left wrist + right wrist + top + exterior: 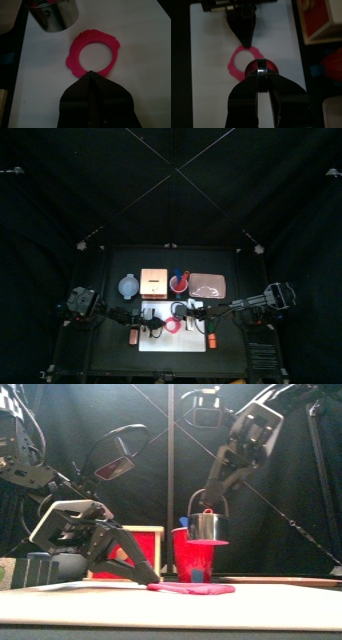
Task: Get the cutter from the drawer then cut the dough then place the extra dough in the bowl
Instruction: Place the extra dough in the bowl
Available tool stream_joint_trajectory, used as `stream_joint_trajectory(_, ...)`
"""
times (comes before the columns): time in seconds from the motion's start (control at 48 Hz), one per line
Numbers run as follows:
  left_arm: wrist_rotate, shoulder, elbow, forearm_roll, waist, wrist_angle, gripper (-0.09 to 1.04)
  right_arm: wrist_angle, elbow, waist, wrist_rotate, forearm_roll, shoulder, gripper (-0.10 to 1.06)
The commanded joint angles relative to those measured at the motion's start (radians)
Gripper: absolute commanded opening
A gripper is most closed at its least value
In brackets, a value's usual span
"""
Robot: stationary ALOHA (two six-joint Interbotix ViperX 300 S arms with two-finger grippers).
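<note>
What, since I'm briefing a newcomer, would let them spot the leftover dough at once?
Find the white cutting board at the front of the black table. On it lies a flat pink dough ring, with the closed tip of the left gripper at its rim. Unlike the metal cutter that the right gripper holds above, it lies flat with an open hole.

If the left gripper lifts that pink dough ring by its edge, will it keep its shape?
Probably not: the dough ring is a thin, flat band on the white board, so it would likely droop. Pinched at one spot by the left gripper, its uneven band may stretch or tear.
</note>
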Motion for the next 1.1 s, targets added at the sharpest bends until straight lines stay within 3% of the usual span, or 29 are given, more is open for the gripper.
stream_joint_trajectory(0.021,0.0,-0.038,0.009,-0.011,0.005,0.018,0.45,0.0,0.035,0.003,0.0,0.04,-0.048,0.42)
stream_joint_trajectory(0.333,0.002,-0.114,0.031,-0.017,0.006,0.034,0.45,-0.026,0.101,0.003,-0.005,0.066,-0.034,0.45)
stream_joint_trajectory(0.688,0.0,-0.158,0.031,-0.015,0.017,0.078,0.45,-0.029,0.095,0.011,0.0,0.064,-0.029,0.72)
stream_joint_trajectory(1.104,0.003,-0.178,0.025,0.012,0.044,0.084,0.48,-0.037,0.069,0.002,-0.002,0.049,-0.028,0.73)
